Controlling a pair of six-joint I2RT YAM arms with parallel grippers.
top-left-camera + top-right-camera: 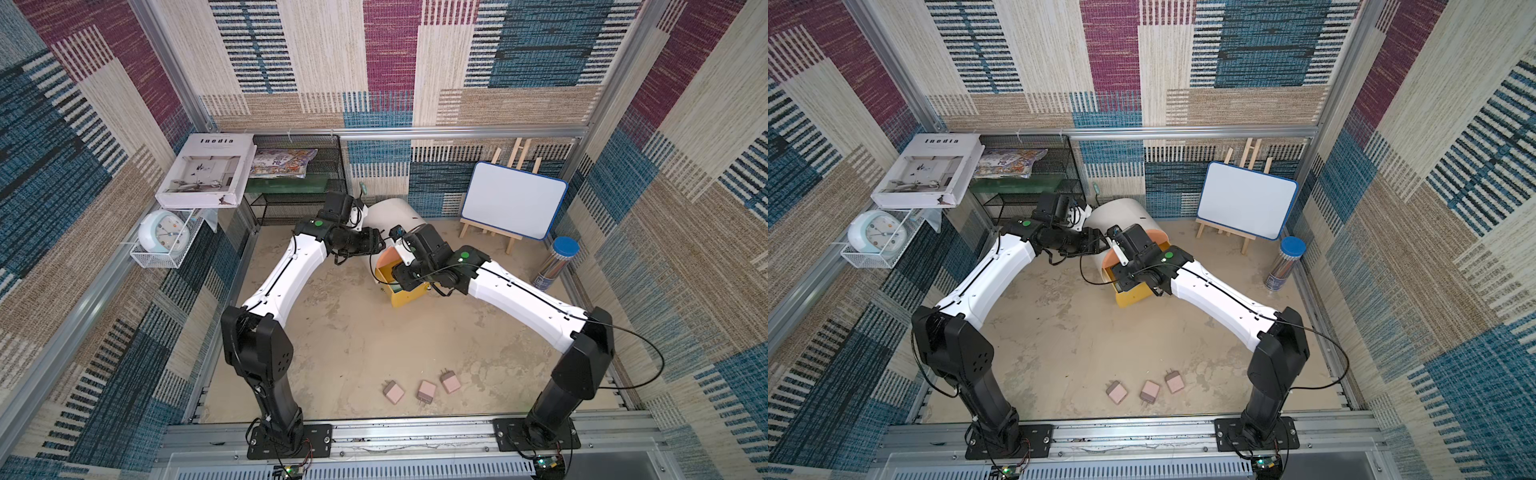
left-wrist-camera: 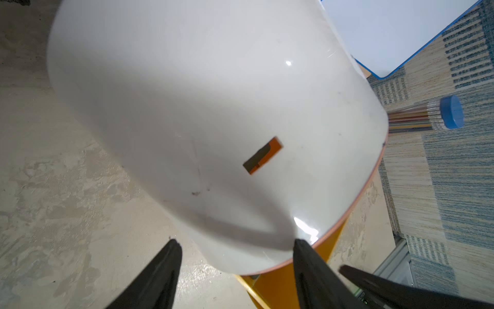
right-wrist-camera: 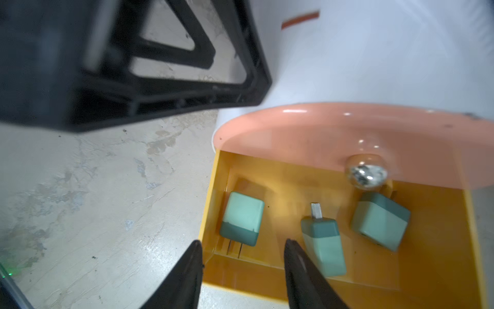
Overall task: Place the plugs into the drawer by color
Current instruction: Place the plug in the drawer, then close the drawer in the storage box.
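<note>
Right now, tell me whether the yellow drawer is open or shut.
Open: the yellow drawer sticks out, three green plugs visible inside.

Round the back wall: white "Inedia" book (image 1: 205,172) next to a colourful picture book (image 1: 282,163) on a black wire-mesh shelf (image 1: 328,166), pale blue alarm clock (image 1: 163,232) in a white wire basket (image 1: 156,257), blue-framed whiteboard (image 1: 513,200) on a wooden easel (image 1: 513,156), blue-capped pencil tube (image 1: 557,262) just beside.
</note>
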